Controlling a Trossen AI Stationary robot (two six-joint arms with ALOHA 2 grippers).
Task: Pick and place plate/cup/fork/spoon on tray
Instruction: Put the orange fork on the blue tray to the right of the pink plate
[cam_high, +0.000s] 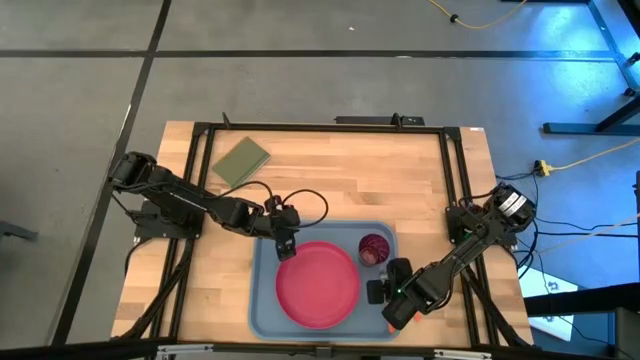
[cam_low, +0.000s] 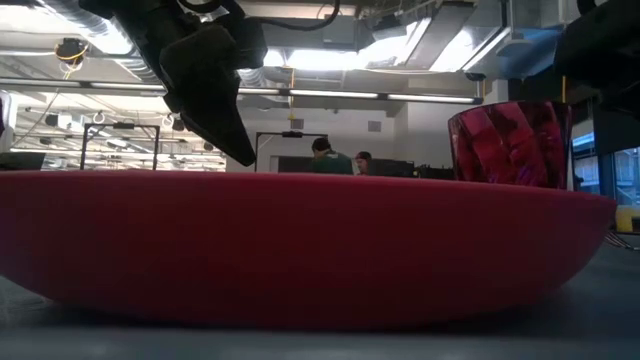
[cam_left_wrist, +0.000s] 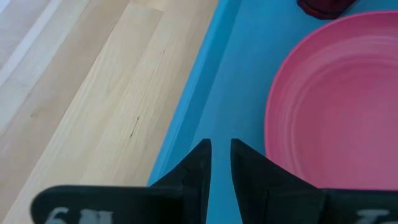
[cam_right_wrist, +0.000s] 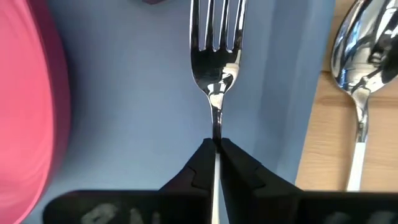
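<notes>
High view: the tray (cam_high: 265, 300) lies on the bench (cam_high: 330, 180) near its front edge, with the plate (cam_high: 317, 284) flat inside it. The cup (cam_high: 374, 249) stands upright in the tray, just beside the plate on the right-arm side. An olive-green pad (cam_high: 241, 162) lies on the bare wood toward the far left, well apart from the tray.

The left hand (cam_high: 285, 249) hangs over the tray's left part, at the plate's rim. In the left wrist view its fingers (cam_left_wrist: 198, 163) stand a narrow slit apart with nothing between them, over the tray floor beside the plate (cam_left_wrist: 336, 106).

The right hand (cam_high: 388, 283) is over the tray's right part, next to the plate and near the cup. In the right wrist view its fingers (cam_right_wrist: 200, 163) are pinched on the thin neck of the fork (cam_right_wrist: 216, 56), whose tines point away from the hand over the tray floor (cam_right_wrist: 124, 93). The spoon (cam_right_wrist: 359, 68) lies outside the tray on the wood, its bowl just beside the tray's rim, roughly parallel to the fork.

Low view shows the plate (cam_low: 300, 250) filling the foreground, the cup (cam_low: 512, 140) behind it on the right, and two people far back in the room.
</notes>
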